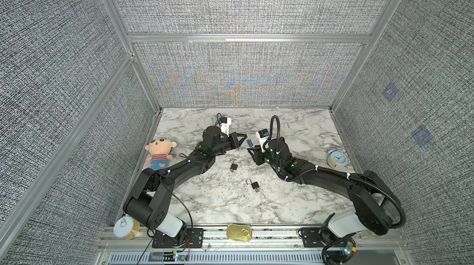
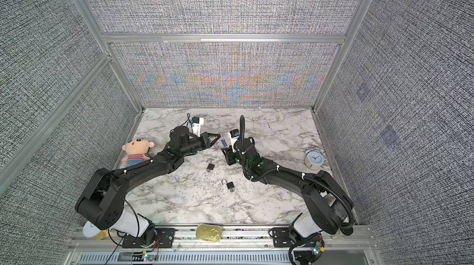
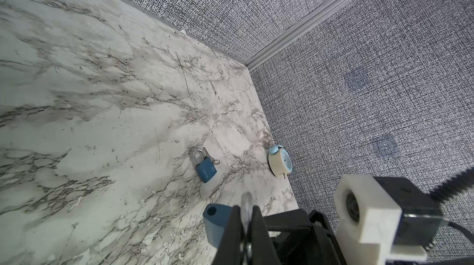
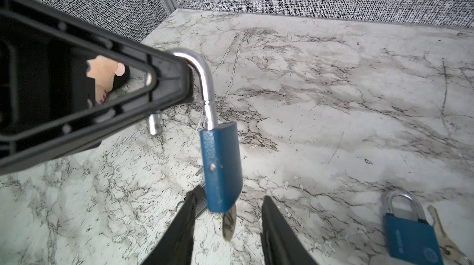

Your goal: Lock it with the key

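Note:
A blue padlock (image 4: 221,168) hangs in the air by its silver shackle (image 4: 202,76), which stands swung out of the body. My left gripper (image 1: 245,139) is shut on that shackle; in the left wrist view the fingers (image 3: 256,227) pinch the metal with the lock body (image 3: 216,222) beside them. A key (image 4: 229,222) sticks out of the lock's underside. My right gripper (image 4: 228,225) is open just below the lock, one finger on each side of the key head with a gap on both sides. In both top views the two grippers meet mid-table, right gripper (image 2: 225,151) under the lock (image 2: 224,143).
Two more padlocks (image 1: 234,166) (image 1: 254,184) lie on the marble table below the grippers, one with a key (image 4: 441,230) beside it. A plush doll (image 1: 159,152) sits at the left wall, an alarm clock (image 1: 336,158) at the right. A gold tin (image 1: 239,232) rests on the front rail.

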You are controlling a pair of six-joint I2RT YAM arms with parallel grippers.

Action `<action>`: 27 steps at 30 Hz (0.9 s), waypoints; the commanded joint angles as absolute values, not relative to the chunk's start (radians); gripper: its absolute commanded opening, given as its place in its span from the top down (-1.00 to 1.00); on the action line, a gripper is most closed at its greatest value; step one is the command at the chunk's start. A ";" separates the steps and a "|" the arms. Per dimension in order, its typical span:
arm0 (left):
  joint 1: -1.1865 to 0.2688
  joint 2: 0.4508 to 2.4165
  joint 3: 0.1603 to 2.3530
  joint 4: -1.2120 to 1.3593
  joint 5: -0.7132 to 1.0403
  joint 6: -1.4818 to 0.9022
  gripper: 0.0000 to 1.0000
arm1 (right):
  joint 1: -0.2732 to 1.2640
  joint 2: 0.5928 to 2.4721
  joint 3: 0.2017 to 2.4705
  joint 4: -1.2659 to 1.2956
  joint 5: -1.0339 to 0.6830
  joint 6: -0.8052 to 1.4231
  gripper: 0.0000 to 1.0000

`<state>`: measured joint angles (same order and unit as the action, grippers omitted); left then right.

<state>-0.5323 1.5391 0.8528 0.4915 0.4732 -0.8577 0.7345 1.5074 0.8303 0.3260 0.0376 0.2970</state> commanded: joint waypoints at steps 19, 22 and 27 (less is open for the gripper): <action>-0.537 1.535 0.864 0.500 0.483 -0.855 1.00 | 0.729 1.551 0.874 0.384 0.069 0.269 0.48; -0.537 1.536 0.863 0.500 0.483 -0.855 1.00 | 0.729 1.553 0.874 0.389 0.070 0.272 0.48; -0.537 1.541 0.864 0.504 0.486 -0.857 1.00 | 0.726 1.551 0.879 0.394 0.077 0.271 0.47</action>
